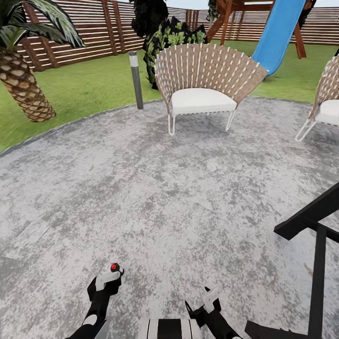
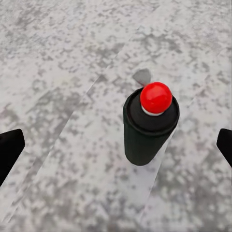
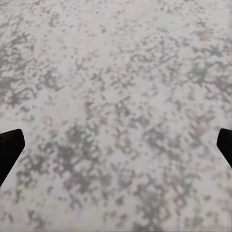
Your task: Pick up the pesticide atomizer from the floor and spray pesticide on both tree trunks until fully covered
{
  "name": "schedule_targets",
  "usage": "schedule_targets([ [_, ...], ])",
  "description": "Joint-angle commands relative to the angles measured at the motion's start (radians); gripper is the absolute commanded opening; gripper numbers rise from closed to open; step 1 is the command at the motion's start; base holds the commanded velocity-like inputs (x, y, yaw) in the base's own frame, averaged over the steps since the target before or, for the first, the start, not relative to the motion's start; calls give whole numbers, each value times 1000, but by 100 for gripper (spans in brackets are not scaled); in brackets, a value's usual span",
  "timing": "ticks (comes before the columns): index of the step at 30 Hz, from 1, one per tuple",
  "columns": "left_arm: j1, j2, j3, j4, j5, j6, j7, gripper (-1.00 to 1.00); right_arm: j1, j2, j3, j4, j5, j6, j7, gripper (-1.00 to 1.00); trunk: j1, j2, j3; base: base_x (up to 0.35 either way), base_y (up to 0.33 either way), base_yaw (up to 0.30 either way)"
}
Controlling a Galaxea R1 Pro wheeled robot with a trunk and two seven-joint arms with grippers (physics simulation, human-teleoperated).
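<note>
Atomizer (image 2: 149,126) upright on paving (image 2: 58,58), dark body, red top

Plenty of room here tbh. The stone floor (image 1: 169,188) is bare across the middle, so both pincers have open paving ahead. The only small thing on it is the atomizer (image 2: 149,128), standing upright between the left pincer (image 2: 116,145) fingers with clear gaps on each side. At 3 o'clock a black frame (image 1: 315,235) cuts in low, close to the right pincer (image 1: 209,301). Wicker chair (image 1: 202,84) at 12, second chair (image 1: 325,101) at 2, bollard (image 1: 136,77) at 11, all well off.
</note>
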Motion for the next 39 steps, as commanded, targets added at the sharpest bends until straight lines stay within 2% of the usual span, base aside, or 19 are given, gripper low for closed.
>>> schedule_targets([
  [1, 0, 0, 2, 1, 1, -3, 0, 100, 0, 1, -4, 0, 3, -3, 5, 100, 0, 0, -5, 0, 0, -110],
  [5, 0, 0, 3, 1, 2, -3, 0, 100, 0, 1, -4, 1, 3, -3, 5, 100, 2, -1, -21, 0, 0, -161],
  [18, 0, 1, 7, 0, 1, -3, 0, 100, 0, 1, -4, 1, 3, -3, 5, 100, 2, -1, -21, 0, 0, -20],
  [22, 0, 1, 9, 0, 1, -3, 0, 100, 0, 1, -4, 1, 3, -3, 5, 100, 4, -2, -36, 0, 0, 0],
  [39, 0, 0, 6, -1, 1, -3, 0, 100, 0, 1, -4, -1, 3, -3, 5, 100, 4, -2, -36, 0, 0, 0],
])
